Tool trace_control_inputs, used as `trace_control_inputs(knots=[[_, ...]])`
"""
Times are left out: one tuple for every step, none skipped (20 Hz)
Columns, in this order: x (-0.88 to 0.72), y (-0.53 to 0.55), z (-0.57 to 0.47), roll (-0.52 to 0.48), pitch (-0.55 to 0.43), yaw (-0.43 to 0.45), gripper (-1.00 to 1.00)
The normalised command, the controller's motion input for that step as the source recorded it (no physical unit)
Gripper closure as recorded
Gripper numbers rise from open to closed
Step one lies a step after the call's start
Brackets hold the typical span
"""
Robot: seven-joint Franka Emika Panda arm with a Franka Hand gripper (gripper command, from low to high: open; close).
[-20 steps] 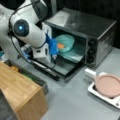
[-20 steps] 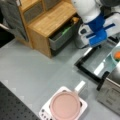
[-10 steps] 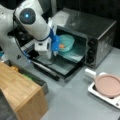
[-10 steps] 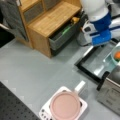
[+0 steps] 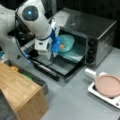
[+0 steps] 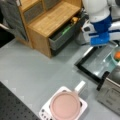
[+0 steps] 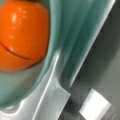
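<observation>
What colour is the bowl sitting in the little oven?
The bowl is pale teal green, holding something orange; the wrist view shows it best.

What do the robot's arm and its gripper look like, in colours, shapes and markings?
The arm is white, thick and rounded, with a dark round cap bearing a small blue light in a front view. A black cable runs beside it. The gripper has a blue body in both front views; its fingers look like flat, pale metal.
</observation>
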Motion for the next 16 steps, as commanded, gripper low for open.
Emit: trace_control_inputs(knots=[[0.12, 0.1, -0.18, -0.201, -0.01, -0.025, -1.0], [0.12, 0.1, -0.17, -0.187, -0.012, -0.032, -1.0], [0.11, 0.1, -0.16, -0.176, -0.016, -0.039, -1.0], [0.1, 0.11, -0.15, -0.167, -0.022, -0.045, -1.0], [0.09, 0.12, -0.13, -0.156, -0.029, -0.051, -1.0], [0.08, 0.12, -0.11, -0.159, -0.031, -0.057, -1.0], [0.08, 0.11, -0.09, -0.148, -0.03, -0.058, -1.0], [0.06, 0.11, -0.07, -0.133, -0.032, -0.06, -1.0], [0.05, 0.1, -0.05, -0.119, -0.029, -0.06, -1.0], [0.04, 0.09, -0.04, -0.108, -0.029, -0.057, -1.0], [0.04, 0.08, -0.03, -0.1, -0.031, -0.052, -1.0], [0.03, 0.07, -0.02, -0.093, -0.029, -0.05, -1.0], [0.02, 0.06, -0.02, -0.097, -0.031, -0.052, -1.0], [0.02, 0.06, -0.03, -0.103, -0.034, -0.054, -1.0], [0.01, 0.05, -0.03, -0.102, -0.034, -0.053, -1.0], [0.01, 0.05, -0.03, -0.098, -0.038, -0.053, -1.0]])
